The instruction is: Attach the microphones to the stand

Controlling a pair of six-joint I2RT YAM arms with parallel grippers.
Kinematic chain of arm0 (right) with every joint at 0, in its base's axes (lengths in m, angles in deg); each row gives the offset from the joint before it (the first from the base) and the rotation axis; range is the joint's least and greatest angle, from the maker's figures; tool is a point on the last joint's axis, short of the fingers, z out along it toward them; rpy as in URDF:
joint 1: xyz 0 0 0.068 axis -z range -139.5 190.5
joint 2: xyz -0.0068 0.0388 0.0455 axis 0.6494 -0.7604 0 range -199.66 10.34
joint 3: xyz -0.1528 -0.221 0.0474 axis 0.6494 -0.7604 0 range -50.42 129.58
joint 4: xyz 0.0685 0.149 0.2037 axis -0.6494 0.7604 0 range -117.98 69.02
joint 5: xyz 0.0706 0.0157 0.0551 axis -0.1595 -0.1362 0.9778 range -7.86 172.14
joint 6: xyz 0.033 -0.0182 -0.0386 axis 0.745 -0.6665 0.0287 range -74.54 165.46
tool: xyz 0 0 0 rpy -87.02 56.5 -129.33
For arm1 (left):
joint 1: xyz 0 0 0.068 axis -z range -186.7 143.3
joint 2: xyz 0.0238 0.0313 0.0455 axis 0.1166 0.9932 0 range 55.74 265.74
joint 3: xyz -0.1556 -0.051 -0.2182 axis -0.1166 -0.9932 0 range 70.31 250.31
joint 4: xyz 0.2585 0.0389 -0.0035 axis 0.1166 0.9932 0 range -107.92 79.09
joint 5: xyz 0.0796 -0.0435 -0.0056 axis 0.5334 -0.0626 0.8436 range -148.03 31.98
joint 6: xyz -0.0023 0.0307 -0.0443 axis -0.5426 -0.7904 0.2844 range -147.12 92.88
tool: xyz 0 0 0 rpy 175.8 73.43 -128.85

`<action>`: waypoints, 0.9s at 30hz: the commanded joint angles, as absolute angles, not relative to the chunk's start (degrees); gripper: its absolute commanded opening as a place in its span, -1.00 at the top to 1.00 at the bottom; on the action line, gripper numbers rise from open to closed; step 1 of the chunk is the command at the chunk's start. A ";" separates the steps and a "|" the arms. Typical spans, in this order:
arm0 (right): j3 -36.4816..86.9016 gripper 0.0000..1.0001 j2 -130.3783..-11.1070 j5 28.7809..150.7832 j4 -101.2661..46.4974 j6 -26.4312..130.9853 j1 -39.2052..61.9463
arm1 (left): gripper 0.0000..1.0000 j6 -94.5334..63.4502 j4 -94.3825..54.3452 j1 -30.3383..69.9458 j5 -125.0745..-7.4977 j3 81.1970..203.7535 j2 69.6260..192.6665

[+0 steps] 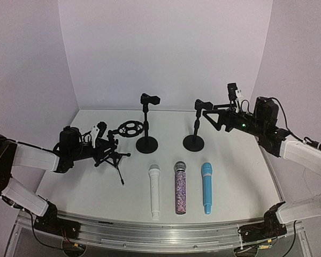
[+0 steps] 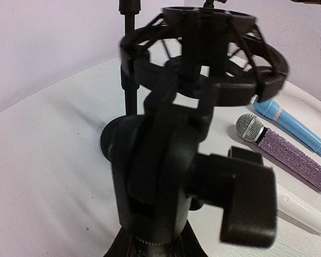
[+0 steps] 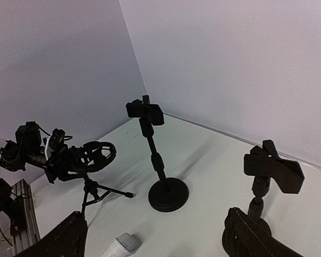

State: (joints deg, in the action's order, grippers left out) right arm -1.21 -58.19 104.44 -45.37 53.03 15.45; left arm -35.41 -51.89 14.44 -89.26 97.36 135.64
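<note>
- From above: my left gripper [image 1: 102, 145] is pinched narrow on the neck of the tripod stand [image 1: 116, 156]. My right gripper [image 1: 207, 113] hangs spread and empty beside the right stand [image 1: 195, 140]. The white microphone [image 1: 154, 193], purple microphone [image 1: 180, 190] and blue microphone [image 1: 206, 188] lie side by side on the table [image 1: 241, 176].
- Left wrist: the shock mount [image 2: 203, 59] fills the view and my fingertips show at the bottom edge.
- Right wrist: my fingers [image 3: 69, 238] stand wide apart, the middle stand [image 3: 163, 176] ahead.

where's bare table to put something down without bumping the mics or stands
Free: the table right of the blue microphone, and the near-left corner, in front of the tripod stand, left of the white microphone. Crowded: the tight microphone row, and the middle stand and right stand behind it.
</note>
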 commanded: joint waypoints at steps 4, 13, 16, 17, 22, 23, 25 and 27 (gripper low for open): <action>0.94 -0.73 -63.27 100.79 -51.33 51.98 9.06 | 1.00 -39.27 -61.44 15.28 -96.80 95.24 135.41; 2.99 -0.73 -67.69 100.46 -52.30 51.34 4.70 | 0.87 -50.10 -46.31 15.27 -105.26 98.65 134.11; 3.26 -0.73 -68.66 100.25 -52.51 51.22 3.42 | 0.58 -50.53 -41.47 15.30 -104.95 102.76 137.08; 3.28 -0.73 -68.92 100.14 -52.57 51.17 3.04 | 0.47 -50.77 -39.95 15.28 -104.87 103.58 137.63; 3.25 -0.74 -69.72 99.67 -52.57 51.01 1.55 | 0.14 -52.63 -37.42 15.28 -106.47 103.34 136.45; 3.27 -0.74 -69.94 99.69 -52.53 50.94 1.30 | 0.11 -52.68 -37.04 15.28 -106.53 103.12 135.97; 3.39 -0.74 -70.41 99.66 -52.58 50.91 0.76 | 0.06 -52.72 -36.43 15.28 -106.07 102.68 134.85; 3.86 -0.74 -71.34 99.54 -52.53 50.91 0.03 | -0.04 -52.17 -36.07 15.30 -105.21 102.41 133.25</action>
State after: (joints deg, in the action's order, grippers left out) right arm 0.97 -69.81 100.17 -50.89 51.47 1.32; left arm -51.40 -38.29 15.06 -104.56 101.90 137.05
